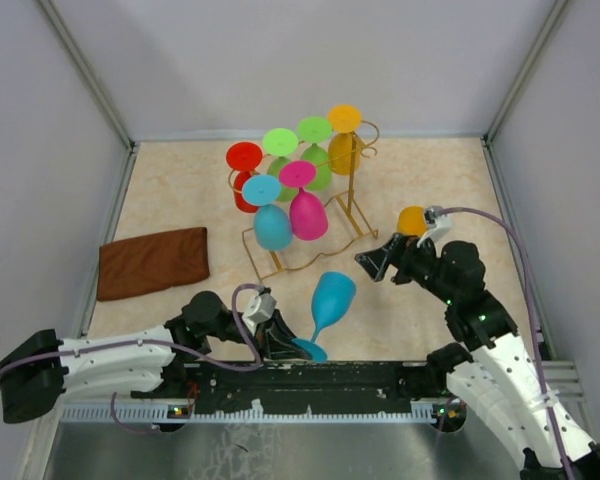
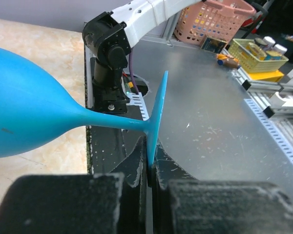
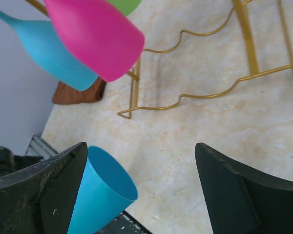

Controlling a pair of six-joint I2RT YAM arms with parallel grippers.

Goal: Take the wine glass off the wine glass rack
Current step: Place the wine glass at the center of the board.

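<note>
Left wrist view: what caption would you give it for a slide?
Left tool clamped on the foot of a blue wine glass held sideways.

A brown cloth (image 1: 152, 262) lies on the table (image 1: 180, 190).

**Matls & finishes: matt plastic glasses, shiny wire rack**

Blue wine glass (image 2: 34, 117) is looking like opaque plastic, smooth, satin-matt w/ a soft sheen; a small dark fleck is showing on the bowl. Pink glass (image 3: 93, 36) is reading the same: smooth matt plastic. Wine glass rack (image 1: 356, 205) is showing as thin gold metal wire, polished & glinting. Table top (image 3: 234, 126) is looking like beige stone-pattern surface, smooth, low gloss. Brown cloth (image 1: 152, 262) is reading as soft matt fabric. Front plate (image 2: 210, 126) is appearing as bare grey sheet metal, dull, scuffed w/ white specks. Left gripper (image 2: 149, 168) & right gripper (image 3: 140, 151) are showing black matt, rough-looking, dust-flecked finger faces. Arm shells (image 1: 110, 355) are looking like white smooth plastic.
</note>
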